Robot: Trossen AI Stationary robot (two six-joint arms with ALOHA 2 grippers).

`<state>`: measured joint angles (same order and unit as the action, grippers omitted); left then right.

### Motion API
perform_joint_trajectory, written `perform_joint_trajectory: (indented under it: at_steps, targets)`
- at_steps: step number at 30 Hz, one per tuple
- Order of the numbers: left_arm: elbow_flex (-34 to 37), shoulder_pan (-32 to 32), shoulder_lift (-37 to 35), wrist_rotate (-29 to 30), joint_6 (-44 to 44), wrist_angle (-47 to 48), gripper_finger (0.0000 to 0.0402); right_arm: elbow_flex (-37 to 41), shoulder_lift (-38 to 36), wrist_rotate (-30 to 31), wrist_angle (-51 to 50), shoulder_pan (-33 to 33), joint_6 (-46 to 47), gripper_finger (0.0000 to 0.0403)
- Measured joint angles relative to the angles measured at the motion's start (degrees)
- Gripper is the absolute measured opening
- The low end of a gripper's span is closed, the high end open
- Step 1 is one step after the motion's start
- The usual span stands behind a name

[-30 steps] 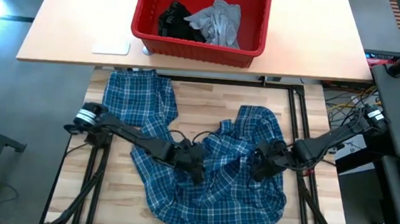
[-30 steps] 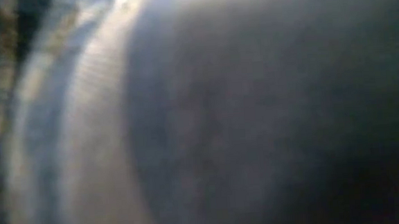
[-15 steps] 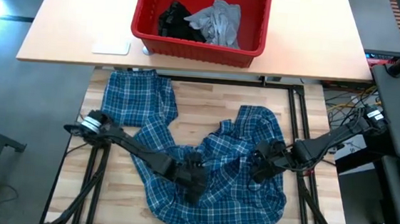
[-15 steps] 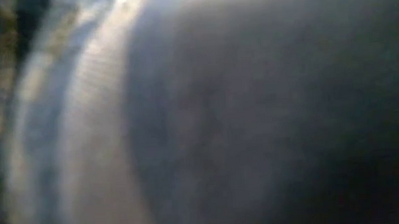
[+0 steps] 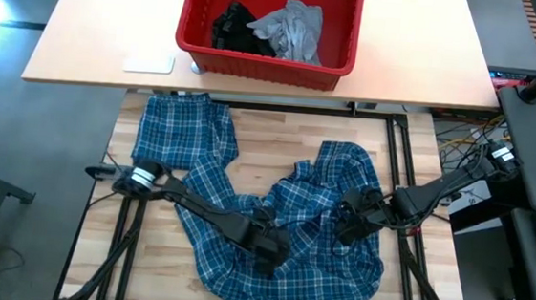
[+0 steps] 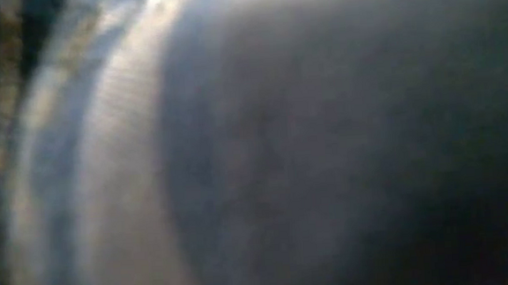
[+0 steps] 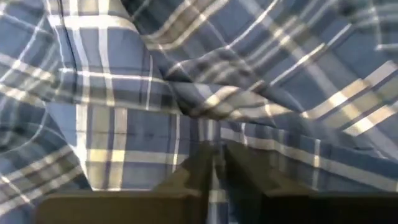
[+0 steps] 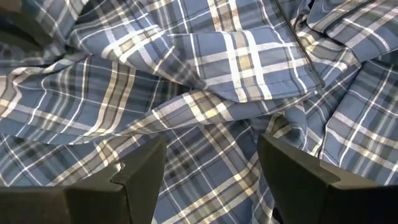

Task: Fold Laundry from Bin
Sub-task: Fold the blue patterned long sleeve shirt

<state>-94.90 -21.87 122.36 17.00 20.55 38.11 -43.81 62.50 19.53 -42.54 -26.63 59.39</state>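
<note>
Nothing in the room carried any text I could read. The plaid shirt (image 5: pixel 282 218) spread over the tabletop showed only its blue-and-white checks, with no label or tag legible. The red bin (image 5: pixel 270 26) at the far edge bore no lettering on its rim or walls, and the garments inside it showed no readable print.
</note>
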Motion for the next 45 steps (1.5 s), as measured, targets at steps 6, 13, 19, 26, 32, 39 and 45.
perform_joint_trajectory:
  at_steps: [6, 13, 19, 26, 32, 39, 45]
  targets:
    - [-4.5, 0.0, -0.2, 0.5, -1.3, 4.4, 0.0006, 0.0, 0.0, 0.0, 0.2, -0.1, 0.6, 0.0247]
    - [-12.0, 0.0, -3.4, 3.6, -3.7, 11.4, 0.0001, 0.0, 0.0, 0.5, 1.4, -0.1, 0.0, 0.0247]
    - [-16.2, 0.2, -5.7, 8.3, -3.5, 18.5, 0.0000, 0.0, 0.0, 1.5, 1.4, -0.1, 0.0, 0.0247]
    - [-20.4, 0.4, -7.7, 13.4, 0.0, 26.0, 0.0000, 0.0, 0.0, 1.6, 1.8, -0.1, -0.6, 0.0247]
    - [-19.9, 0.2, -8.3, 12.3, 0.0, 25.8, 0.0000, 0.0, 0.0, 2.1, 2.7, -0.1, -1.6, 0.0247]
    - [-16.6, 0.2, -8.2, 9.6, 3.9, 24.3, 0.0000, 0.0, 0.0, 4.6, 3.1, -0.1, -1.8, 0.0247]
    - [-14.0, 0.2, -8.2, 3.0, 10.4, 25.0, 0.0034, 0.0, 0.1, 7.7, 5.6, -0.1, -5.2, 0.0247]
